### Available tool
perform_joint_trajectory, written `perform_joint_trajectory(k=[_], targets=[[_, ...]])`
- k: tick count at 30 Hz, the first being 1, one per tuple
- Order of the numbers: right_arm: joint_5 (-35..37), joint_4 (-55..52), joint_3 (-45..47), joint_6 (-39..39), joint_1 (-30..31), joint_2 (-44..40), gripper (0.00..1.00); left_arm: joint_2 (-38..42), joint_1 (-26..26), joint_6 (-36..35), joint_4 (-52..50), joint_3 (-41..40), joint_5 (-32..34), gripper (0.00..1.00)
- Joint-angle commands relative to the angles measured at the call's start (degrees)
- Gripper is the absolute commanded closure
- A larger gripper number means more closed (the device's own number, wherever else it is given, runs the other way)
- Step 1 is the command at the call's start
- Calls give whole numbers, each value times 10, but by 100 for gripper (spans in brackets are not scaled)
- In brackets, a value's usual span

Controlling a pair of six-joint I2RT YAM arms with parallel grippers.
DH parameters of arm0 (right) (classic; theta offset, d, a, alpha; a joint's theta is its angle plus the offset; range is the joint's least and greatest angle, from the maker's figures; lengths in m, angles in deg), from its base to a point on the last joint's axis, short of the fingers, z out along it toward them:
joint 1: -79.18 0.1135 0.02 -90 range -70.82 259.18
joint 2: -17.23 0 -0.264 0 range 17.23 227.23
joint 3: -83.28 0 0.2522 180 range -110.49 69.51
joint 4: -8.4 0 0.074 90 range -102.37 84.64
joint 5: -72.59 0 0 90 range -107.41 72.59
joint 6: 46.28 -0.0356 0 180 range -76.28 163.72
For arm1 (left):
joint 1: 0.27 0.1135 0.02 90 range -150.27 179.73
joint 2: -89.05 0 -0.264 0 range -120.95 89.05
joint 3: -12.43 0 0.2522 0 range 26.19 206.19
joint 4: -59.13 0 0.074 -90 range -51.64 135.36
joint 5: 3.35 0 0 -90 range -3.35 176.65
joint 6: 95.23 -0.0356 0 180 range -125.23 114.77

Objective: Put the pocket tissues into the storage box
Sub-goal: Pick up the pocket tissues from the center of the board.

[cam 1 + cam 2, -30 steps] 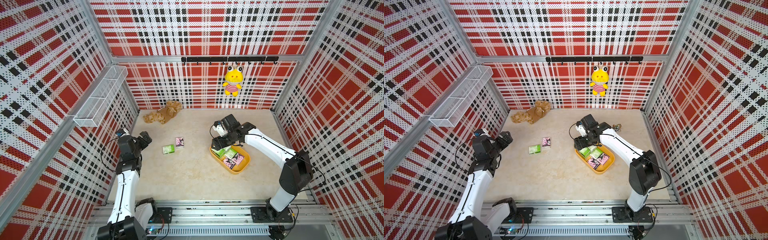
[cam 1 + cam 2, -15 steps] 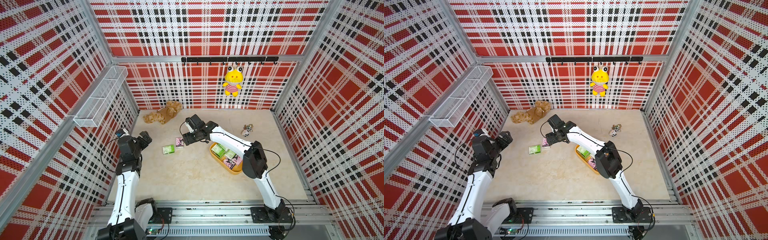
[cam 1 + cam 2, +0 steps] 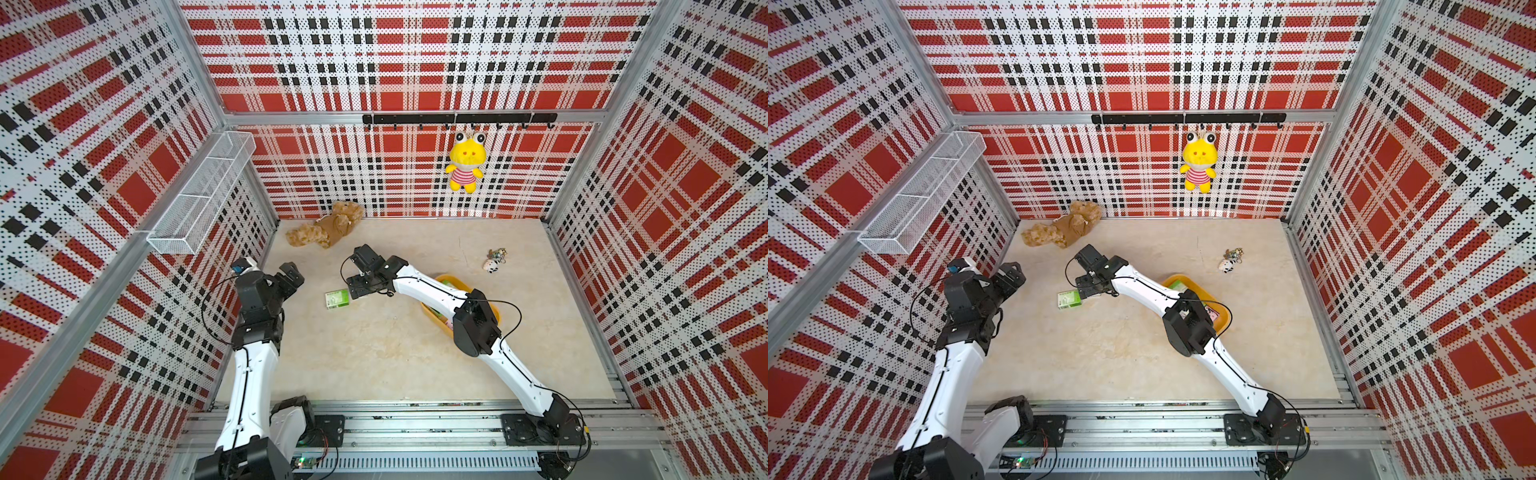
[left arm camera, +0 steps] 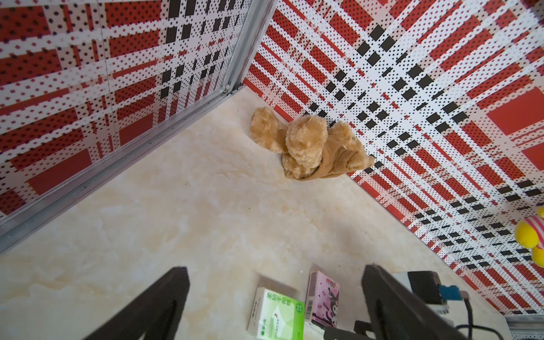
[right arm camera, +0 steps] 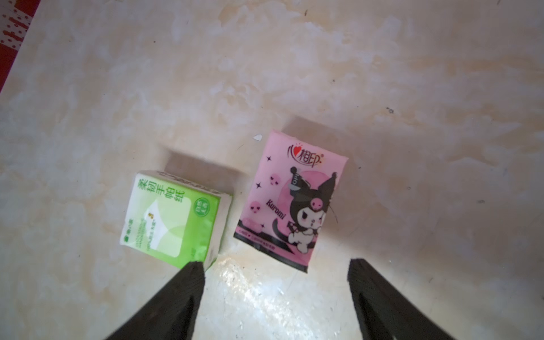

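Shifting from storage box to pink packet; right jaws apart

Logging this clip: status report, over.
Right gripper open, poised at pink packet. Left gripper open, empty. Green packet alongside, both outside storage box. Nothing in the way.

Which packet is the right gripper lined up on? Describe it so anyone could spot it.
On the beige table, between the yellow storage box and the left arm, two packets lie side by side below the open right gripper. It's the pink packet with the black cartoon figure; its neighbour, the green packet, is green-and-white and thicker.
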Motion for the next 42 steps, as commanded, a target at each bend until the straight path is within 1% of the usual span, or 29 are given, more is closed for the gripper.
perform_joint_trajectory(k=[1,2,3,6,22,29,32,33,34,37,42], targets=[[12,11,-13,-12,-1,13,15,1,-5,-1,6,11,-1,1],[5,12,-14,-13,-1,17,13,-1,-5,-1,6,12,-1,1],[-3,12,-20,-14,-1,24,0,-2,-5,-2,6,13,-1,1],[-13,4,-38,-18,0,41,0,-4,-5,-2,7,15,0,1],[-9,19,-45,-23,1,62,0,-9,-5,-13,13,8,2,1],[-7,18,-45,-23,1,69,7,-3,-5,-15,9,10,0,1],[-3,19,-45,-23,0,70,13,-3,-4,-19,5,12,2,1],[-1,18,-45,-40,1,71,15,-2,-2,-19,5,12,2,1],[-1,17,-45,-41,1,72,17,-2,-3,-19,4,11,1,1],[1,13,-45,-43,1,72,19,-1,-3,-19,3,11,0,1],[17,6,-45,-46,1,74,20,1,-1,-20,-2,15,0,1]])
